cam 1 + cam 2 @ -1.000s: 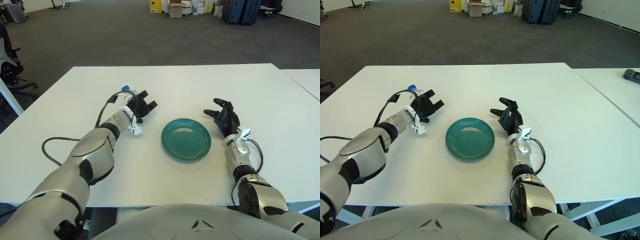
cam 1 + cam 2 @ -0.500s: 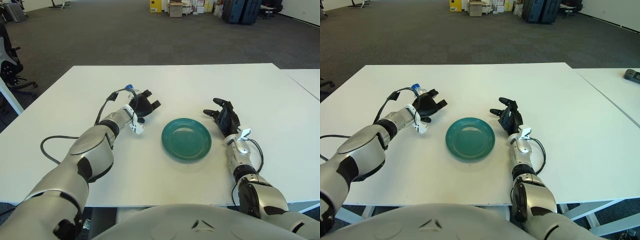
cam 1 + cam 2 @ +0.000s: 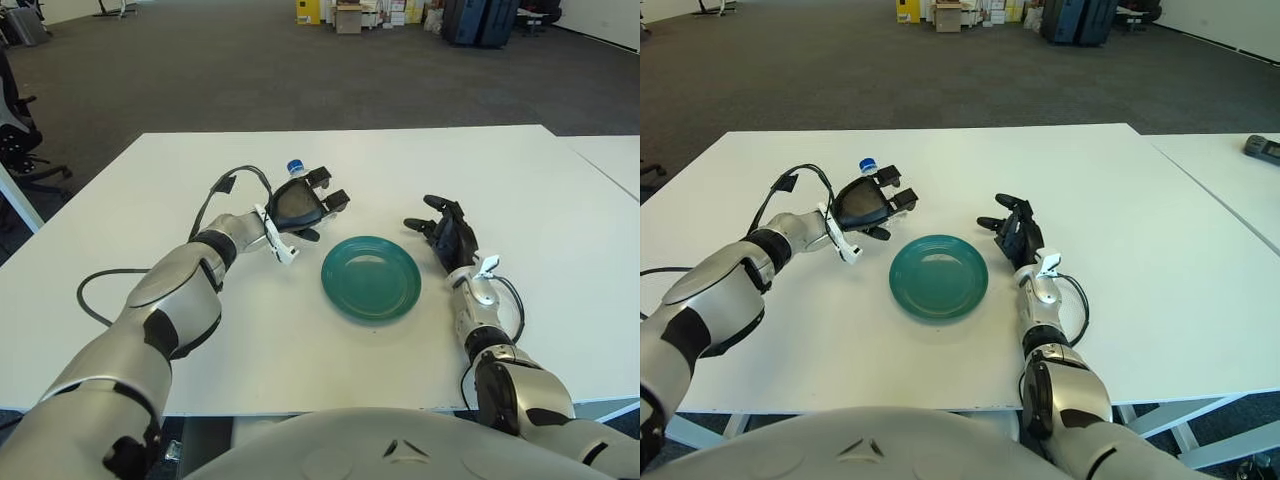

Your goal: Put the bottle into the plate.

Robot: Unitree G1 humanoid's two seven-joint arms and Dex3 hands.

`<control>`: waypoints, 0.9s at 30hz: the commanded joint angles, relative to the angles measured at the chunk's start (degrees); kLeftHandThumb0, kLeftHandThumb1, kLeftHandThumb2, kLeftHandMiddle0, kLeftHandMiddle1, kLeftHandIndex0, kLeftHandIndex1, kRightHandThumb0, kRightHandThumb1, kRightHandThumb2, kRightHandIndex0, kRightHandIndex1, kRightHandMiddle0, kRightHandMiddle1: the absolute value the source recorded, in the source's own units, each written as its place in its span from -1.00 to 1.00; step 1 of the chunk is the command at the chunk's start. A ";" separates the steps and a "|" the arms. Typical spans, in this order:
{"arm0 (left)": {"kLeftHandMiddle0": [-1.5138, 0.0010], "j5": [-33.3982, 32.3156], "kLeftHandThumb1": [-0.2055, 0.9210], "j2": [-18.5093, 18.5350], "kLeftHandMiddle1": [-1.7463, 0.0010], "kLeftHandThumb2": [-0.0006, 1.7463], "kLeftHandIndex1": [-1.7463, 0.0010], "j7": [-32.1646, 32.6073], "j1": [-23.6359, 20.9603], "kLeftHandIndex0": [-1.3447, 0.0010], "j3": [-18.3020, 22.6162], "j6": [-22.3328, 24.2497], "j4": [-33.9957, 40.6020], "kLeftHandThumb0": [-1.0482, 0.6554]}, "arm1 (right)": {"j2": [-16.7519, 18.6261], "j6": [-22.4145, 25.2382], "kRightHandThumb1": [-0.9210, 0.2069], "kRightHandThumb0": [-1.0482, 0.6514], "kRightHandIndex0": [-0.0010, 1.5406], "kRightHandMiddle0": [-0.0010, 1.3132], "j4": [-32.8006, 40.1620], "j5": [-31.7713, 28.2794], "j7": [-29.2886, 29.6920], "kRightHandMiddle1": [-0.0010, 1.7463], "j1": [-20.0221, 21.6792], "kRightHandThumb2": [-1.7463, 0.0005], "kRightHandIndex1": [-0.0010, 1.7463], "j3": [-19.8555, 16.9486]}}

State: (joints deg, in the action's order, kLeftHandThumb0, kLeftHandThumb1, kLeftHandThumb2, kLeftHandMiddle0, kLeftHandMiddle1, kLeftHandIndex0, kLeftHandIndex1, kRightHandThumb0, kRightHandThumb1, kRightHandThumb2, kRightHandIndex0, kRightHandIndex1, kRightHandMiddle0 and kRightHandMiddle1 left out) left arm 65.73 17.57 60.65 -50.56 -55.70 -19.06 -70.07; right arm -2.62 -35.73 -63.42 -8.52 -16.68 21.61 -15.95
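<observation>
My left hand (image 3: 305, 205) is raised above the table just left of the green plate (image 3: 371, 277), its dark fingers curled around a small clear bottle. Only the bottle's blue cap (image 3: 295, 166) and a bit of its neck show above the fingers; the body is hidden inside the hand. The plate (image 3: 938, 277) lies flat at the table's centre with nothing in it. My right hand (image 3: 447, 230) shows beside the plate's right edge with fingers relaxed and spread, holding nothing.
A black cable (image 3: 105, 290) trails from my left forearm across the white table (image 3: 350, 160). A second white table (image 3: 1230, 180) stands to the right with a dark device (image 3: 1261, 147) on it. Boxes and cases stand far back on the carpet.
My left hand has lifted the bottle and carried it rightward toward the plate, turning so the back of the hand shows more. The right hand has stayed still.
</observation>
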 commanded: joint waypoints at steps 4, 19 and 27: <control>-0.51 -1.84 0.10 1.63 -1.00 0.36 -1.00 6.25 -1.53 0.22 3.35 -1.86 3.10 -0.28 | 0.69 2.40 -1.00 -0.83 -0.25 -0.93 -3.39 -0.51 0.55 0.27 -2.48 -0.26 -0.05 -0.15; -0.52 -10.08 0.01 5.38 -1.00 0.43 -1.00 5.66 1.45 0.16 15.90 -6.23 13.29 -0.30 | 0.52 3.22 -1.00 -0.83 -0.24 -0.96 -4.32 -0.25 0.98 0.27 -1.88 -0.27 -0.06 0.04; -0.53 -14.93 -0.02 4.28 -1.00 0.46 -1.00 1.28 6.84 0.14 20.58 -9.70 22.74 -0.30 | 0.47 3.63 -1.00 -0.83 -0.25 -0.97 -4.72 -0.15 1.17 0.26 -1.55 -0.26 -0.08 0.08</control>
State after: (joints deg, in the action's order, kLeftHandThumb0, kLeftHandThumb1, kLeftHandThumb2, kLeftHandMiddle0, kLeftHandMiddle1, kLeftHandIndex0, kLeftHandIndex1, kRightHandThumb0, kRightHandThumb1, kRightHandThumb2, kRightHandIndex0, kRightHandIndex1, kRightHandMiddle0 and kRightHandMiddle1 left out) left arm 53.54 22.75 64.12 -45.60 -36.99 -26.55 -50.73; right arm -2.95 -35.10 -65.07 -8.39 -16.06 22.85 -15.93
